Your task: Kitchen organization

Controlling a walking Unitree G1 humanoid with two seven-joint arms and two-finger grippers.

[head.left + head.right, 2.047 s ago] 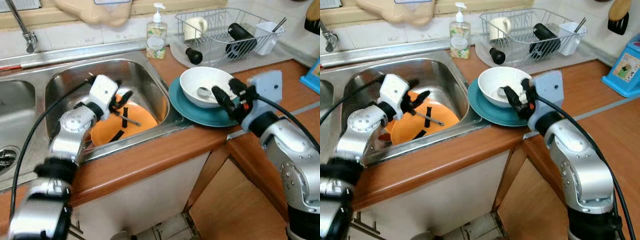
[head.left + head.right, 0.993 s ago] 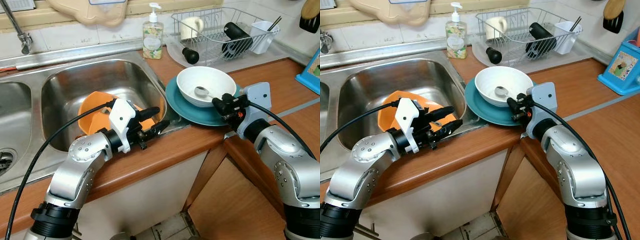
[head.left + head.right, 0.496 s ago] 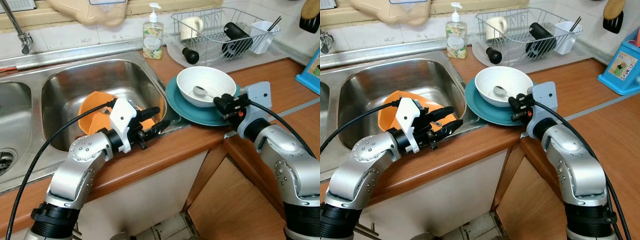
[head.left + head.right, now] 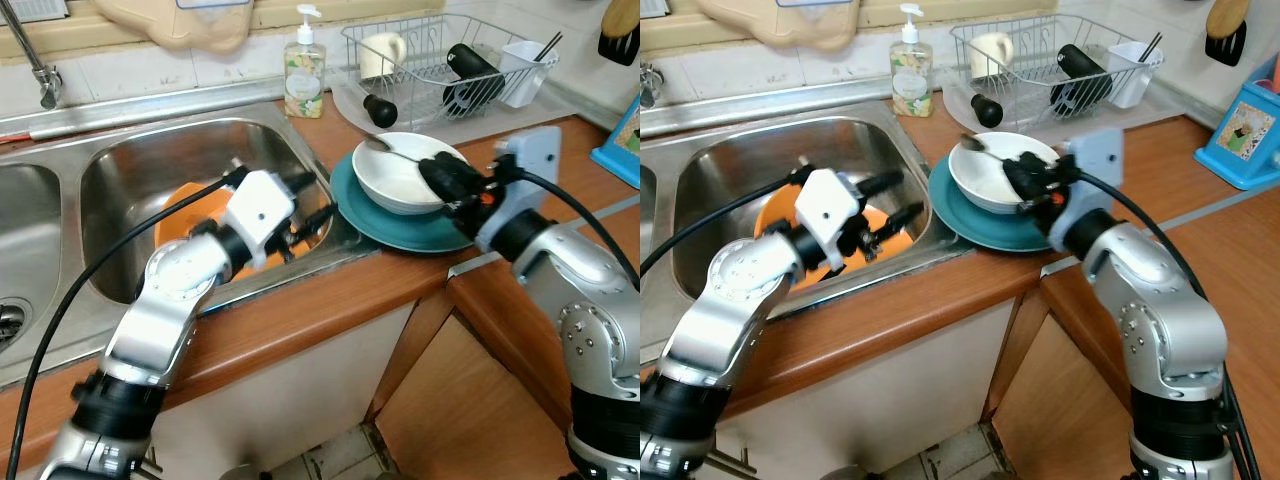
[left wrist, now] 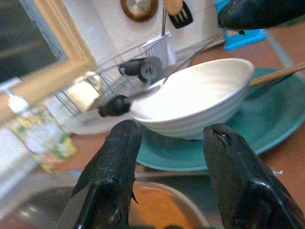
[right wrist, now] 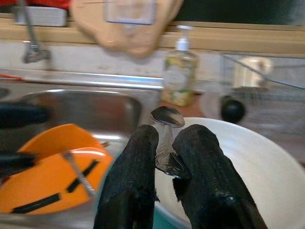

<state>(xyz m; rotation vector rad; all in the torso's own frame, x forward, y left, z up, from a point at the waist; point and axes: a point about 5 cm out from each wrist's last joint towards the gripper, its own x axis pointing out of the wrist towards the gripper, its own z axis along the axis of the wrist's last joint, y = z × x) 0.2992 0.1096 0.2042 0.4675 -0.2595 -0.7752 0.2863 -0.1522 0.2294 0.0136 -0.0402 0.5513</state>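
**Spoon held up over the white bowl**

Closest to the robot is the brown wooden counter (image 4: pixel 330 300), running along the front of the sink.

At about 9 o'clock in the scene, the left gripper (image 4: pixel 312 200) reaches over the front right corner of the steel sink (image 4: pixel 130 165). Its two black fingers (image 5: pixel 114 167) are spread apart with nothing between them. They point toward the bowl at about 2 o'clock from the gripper. Under the left gripper, inside the sink, lies an orange plate (image 4: pixel 790 225) with black marks on it. A thin metal piece rests on the plate, but it is too small to tell what it is.

At about 3 o'clock from the sink, a blue-green plate (image 4: pixel 395 228) sits on the counter, just beside the sink's edge. A white bowl (image 4: pixel 395 175) stands on that plate.

The right gripper (image 6: pixel 164 157) is over the bowl's near rim. Its fingers are pressed on the handle of a metal spoon (image 4: pixel 378 146). The spoon is lifted and tilted, with its round end up above the bowl's far left rim, at about 10 o'clock from the bowl.

Farther back, at 12 o'clock, a soap bottle (image 4: pixel 305 72) with a pump stands behind the sink. To its right sits a wire dish rack (image 4: pixel 450 60), holding a cream mug (image 4: pixel 378 55), a black bottle (image 4: pixel 472 72) lying down, and a white cup (image 4: pixel 525 70). A tap (image 4: pixel 40 70) stands at the far left.
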